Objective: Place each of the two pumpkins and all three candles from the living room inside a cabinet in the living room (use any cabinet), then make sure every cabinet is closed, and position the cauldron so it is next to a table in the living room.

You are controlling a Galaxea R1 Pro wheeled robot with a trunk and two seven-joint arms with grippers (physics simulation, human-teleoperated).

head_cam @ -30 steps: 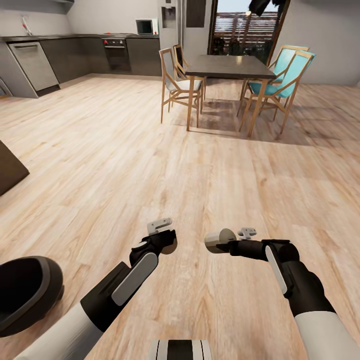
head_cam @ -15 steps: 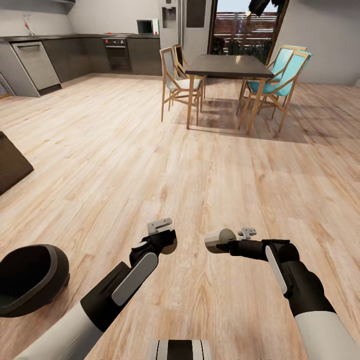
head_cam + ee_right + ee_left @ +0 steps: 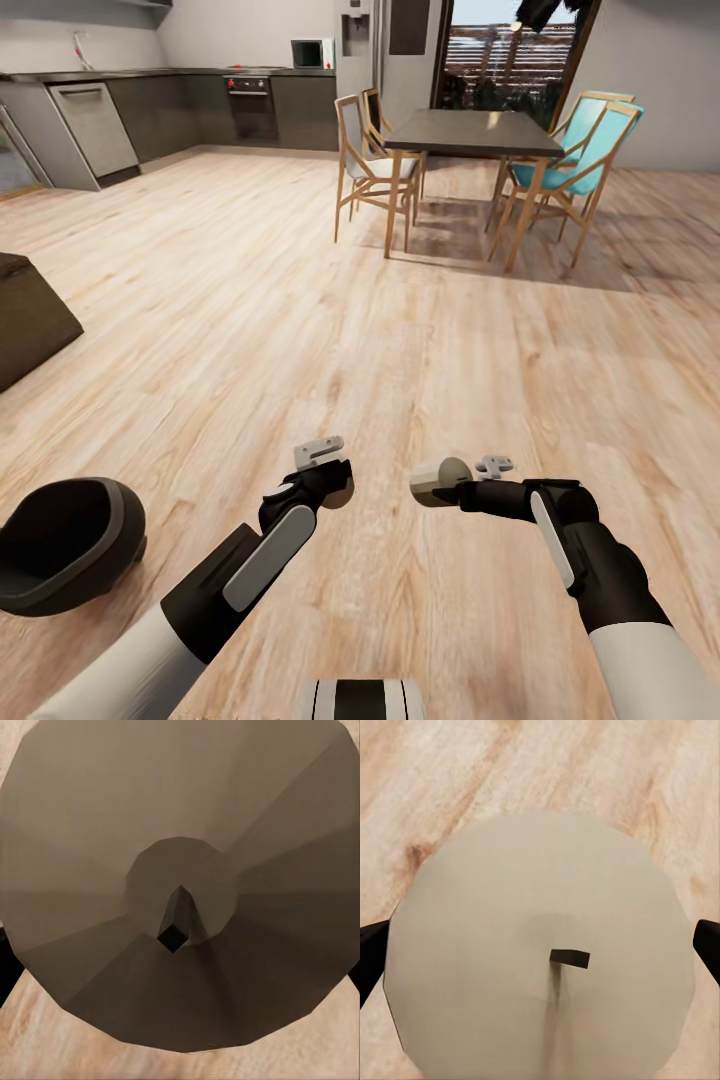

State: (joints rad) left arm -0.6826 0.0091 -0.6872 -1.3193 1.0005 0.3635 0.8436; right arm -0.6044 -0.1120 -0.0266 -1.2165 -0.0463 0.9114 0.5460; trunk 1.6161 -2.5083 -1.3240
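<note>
Each gripper is shut on a candle, held low over the wooden floor. My left gripper (image 3: 332,478) grips a beige candle (image 3: 343,491) that is mostly hidden behind its fingers. In the left wrist view that candle's flat round top (image 3: 540,952) with a short dark wick sits between the dark fingertips (image 3: 369,952). My right gripper (image 3: 452,488) holds the other candle (image 3: 434,481) lying sideways, and its shaded top (image 3: 180,885) shows in the right wrist view. The black cauldron (image 3: 65,545) stands upright on the floor at my lower left, beside the left arm. The pumpkins and the cabinet are out of view.
A dark dining table (image 3: 475,135) with wooden and teal chairs (image 3: 575,165) stands ahead at the right. Kitchen counters (image 3: 150,105) line the far left wall. A dark low piece of furniture (image 3: 28,320) juts in at the left edge. Open wooden floor (image 3: 300,330) lies between.
The whole view has shifted, so the camera has turned; the table and cauldron now sit further right in the picture. Both arms hold their candles as before.
</note>
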